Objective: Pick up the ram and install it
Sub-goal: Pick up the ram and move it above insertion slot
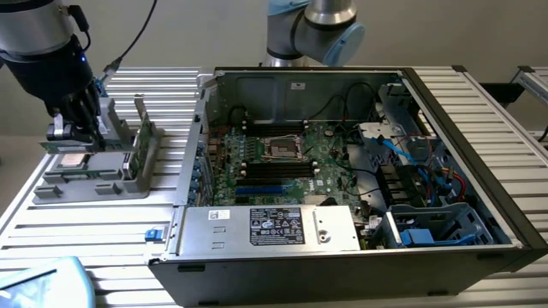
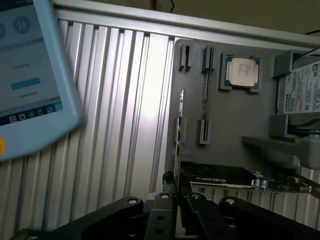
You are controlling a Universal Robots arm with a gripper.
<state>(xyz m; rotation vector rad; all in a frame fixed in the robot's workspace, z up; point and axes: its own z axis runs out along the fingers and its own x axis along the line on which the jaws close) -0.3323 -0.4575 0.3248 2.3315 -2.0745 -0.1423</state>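
The arm reaches down at the exterior view's left, its hand [image 1: 76,136] upright over the grey holder tray [image 1: 86,187], fingers pinching one of two rams, which seems lifted just clear of its slots. Bare ribbed table [image 1: 94,231] lies beside the tray, the open computer case [image 1: 256,96] just beside it. The tray carries the other ram, one CPU [image 2: 244,72] and one expansion card [image 2: 215,175]

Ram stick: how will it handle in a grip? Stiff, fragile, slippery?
Likely stiff: the ram shows as a straight thin edge with no sag. Probably light, being so thin. It may pivot in the gripper, which seems to clamp only a short stretch of it.
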